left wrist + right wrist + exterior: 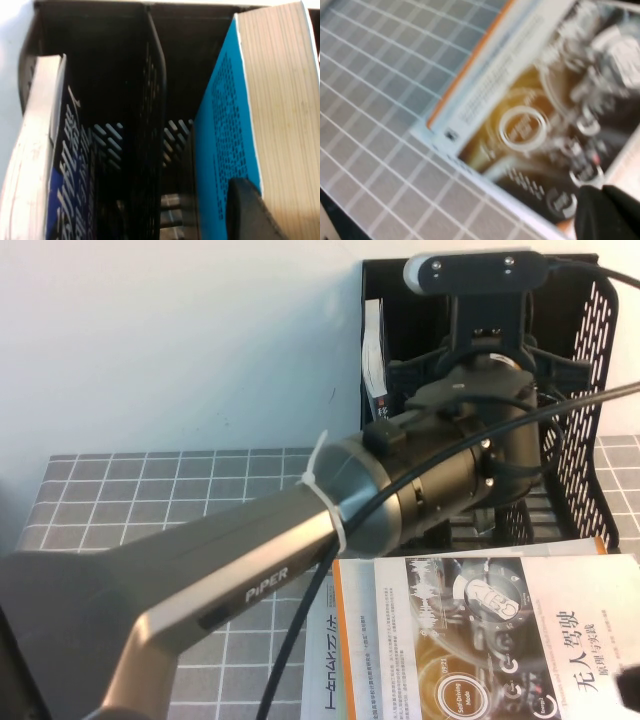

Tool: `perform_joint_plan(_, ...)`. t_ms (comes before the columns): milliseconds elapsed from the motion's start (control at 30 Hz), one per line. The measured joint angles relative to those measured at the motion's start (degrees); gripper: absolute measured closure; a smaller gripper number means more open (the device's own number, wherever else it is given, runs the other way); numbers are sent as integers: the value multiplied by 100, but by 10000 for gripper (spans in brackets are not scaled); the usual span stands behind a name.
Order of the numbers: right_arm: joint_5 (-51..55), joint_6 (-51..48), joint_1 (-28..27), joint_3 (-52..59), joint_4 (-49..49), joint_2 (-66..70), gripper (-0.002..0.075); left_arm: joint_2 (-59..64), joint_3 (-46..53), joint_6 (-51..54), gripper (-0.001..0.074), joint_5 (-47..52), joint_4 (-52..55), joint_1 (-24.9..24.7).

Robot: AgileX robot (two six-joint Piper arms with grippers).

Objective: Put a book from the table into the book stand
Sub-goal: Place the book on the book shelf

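Book point(235, 125) in left gripper point(250, 210) inside book stand point(150, 75)

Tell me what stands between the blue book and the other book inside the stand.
In the left wrist view, a perforated black divider stands between the blue book, held by the left hand, and the other book. The right hand hovers over the table.

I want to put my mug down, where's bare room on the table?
Bare grid cloth on the table, left of the left arm. Crowded right: white book, book stand, where the left pincer holds the blue book. Right pincer hovers over the white book.
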Motion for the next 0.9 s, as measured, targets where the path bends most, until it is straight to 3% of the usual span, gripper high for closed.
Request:
perform_joint_plan(167,670,780,0,0,-963,-736,729,8,0,245,550,-366,-480,260)
perform_joint_plan(500,1662,1661,0,0,-1553,-2498,729,13,0,584,547,-890,-1141,794)
perform_joint_plan(567,1849,1857,0,0,-1763,-2770,729,13,0,636,514,-996,-1149,820)
perform_joint_plan(767,2275,2094,0,0,-2115,-3170,729,-37,-71,824,290,-1323,-1406,842)
perform_joint_plan(833,2405,2105,0,0,-2183,-3180,729,-37,-71,985,292,-1335,-1658,842)
perform_joint_plan(900,2523,2054,0,0,-2252,-3180,729,-60,-71,1417,342,-1220,-2094,842)
